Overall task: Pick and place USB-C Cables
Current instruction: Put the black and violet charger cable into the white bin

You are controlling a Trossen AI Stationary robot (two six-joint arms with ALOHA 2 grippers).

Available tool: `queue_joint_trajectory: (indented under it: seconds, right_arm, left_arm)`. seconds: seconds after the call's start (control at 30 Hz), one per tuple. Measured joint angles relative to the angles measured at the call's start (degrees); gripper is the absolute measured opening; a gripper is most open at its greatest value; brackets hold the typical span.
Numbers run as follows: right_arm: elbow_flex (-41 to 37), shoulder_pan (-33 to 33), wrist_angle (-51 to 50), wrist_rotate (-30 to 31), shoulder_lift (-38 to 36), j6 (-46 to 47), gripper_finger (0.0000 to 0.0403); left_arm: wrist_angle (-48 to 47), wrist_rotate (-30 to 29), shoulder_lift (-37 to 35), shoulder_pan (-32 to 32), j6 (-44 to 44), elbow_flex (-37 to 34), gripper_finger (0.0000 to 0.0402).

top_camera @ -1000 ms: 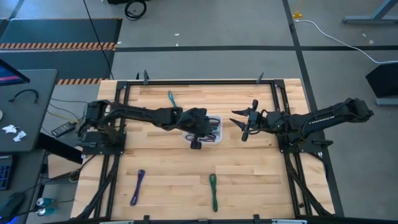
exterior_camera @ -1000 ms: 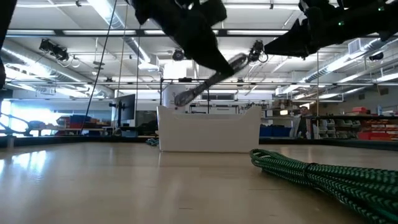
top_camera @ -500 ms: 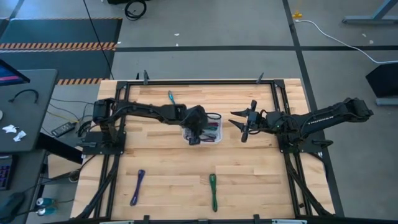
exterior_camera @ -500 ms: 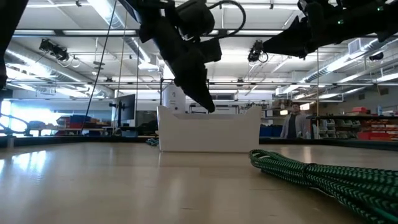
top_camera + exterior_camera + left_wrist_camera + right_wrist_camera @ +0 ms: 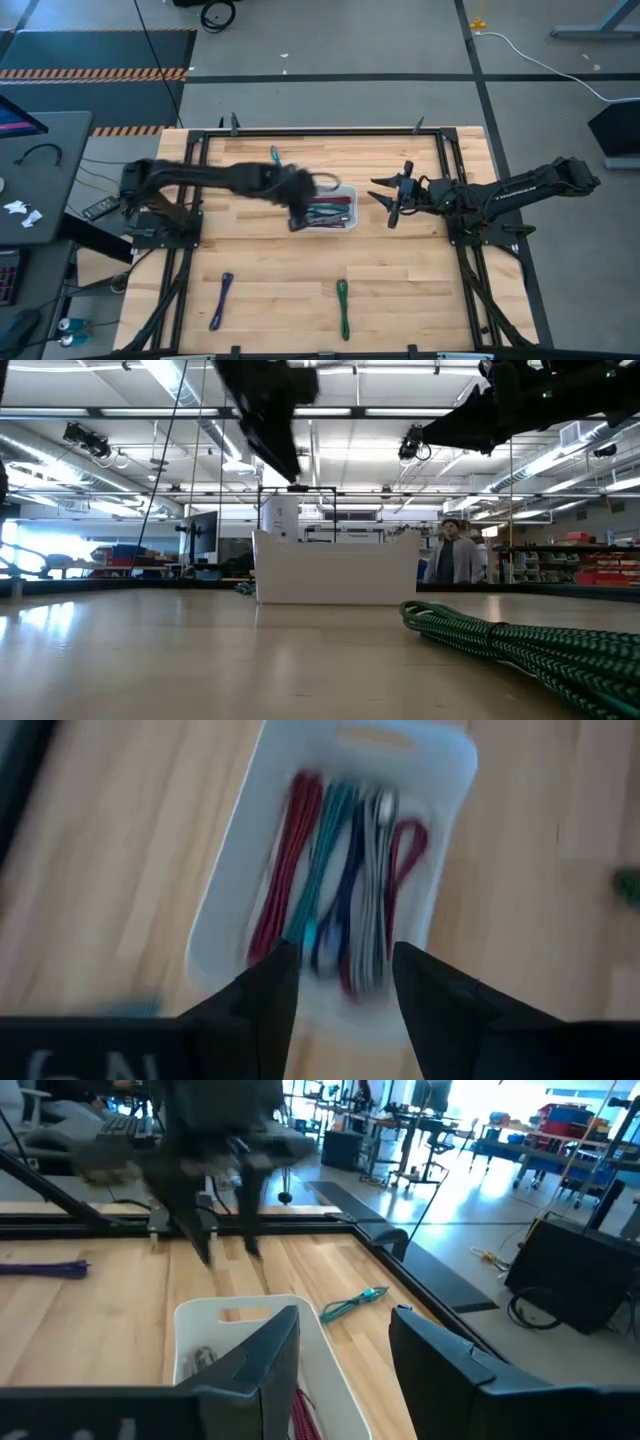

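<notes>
over white bin (image 5: pixel 345 190), left gripper (image 5: pixel 297 212) empty

I find no text I can read anywhere in these views. The only hints of lettering are a few pale, smeared marks on the dark housings of both my arms' wrists and a pale label on my right arm, too blurred to make out. The shelves and bins in the room beyond my table carry nothing legible either.

Wood table (image 5: pixel 400 270) inside black frame (image 5: pixel 325 131) — white floor cable (image 5: pixel 540 58) at 1 o'clock; person (image 5: pixel 455 556) standing beyond — dark desk (image 5: pixel 40 170) at 9 o'clock.
</notes>
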Motion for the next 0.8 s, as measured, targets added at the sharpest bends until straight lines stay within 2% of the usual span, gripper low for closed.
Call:
queue_joint_trajectory:
  seconds: [0.1, 0.2, 0.3, 0.4, 0.53, 0.7, 0.8]
  right_arm:
    - [0.00, -0.08, 0.09, -0.39, 0.00, 1.41, 0.0162]
    - [0.00, -0.10, 0.34, -3.55, 0.02, 3.51, 0.0162]
    - [0.02, -0.12, 0.92, -7.55, 0.32, 5.16, 0.0162]
    - [0.01, -0.12, 2.80, -10.66, 1.76, 6.03, 0.0162]
    - [0.02, -0.36, 9.68, -10.84, 5.70, 5.91, 0.0162]
    - [0.02, -1.00, 19.86, -10.80, 11.93, 5.41, 0.0162]
    - [0.02, -1.25, 24.44, -10.84, 15.33, 4.45, 0.0162]
  left_arm:
    - [-9.03, -10.20, -4.21, -6.81, -10.89, -0.14, 0.0171]
    - [-17.46, -20.70, -7.64, -15.96, -26.90, -0.19, 0.0171]
    - [-24.15, -27.23, -9.66, -25.99, -43.42, -0.19, 0.0172]
    - [-28.40, -27.91, -10.27, -35.10, -57.58, -0.21, 0.0172]
    - [-29.40, -26.09, -10.10, -45.15, -72.14, -0.24, 0.0172]
    - [-30.39, -22.15, -8.28, -52.75, -89.90, -0.26, 0.0172]
    - [-31.39, -15.07, -6.51, -54.34, -103.21, -0.24, 0.0172]
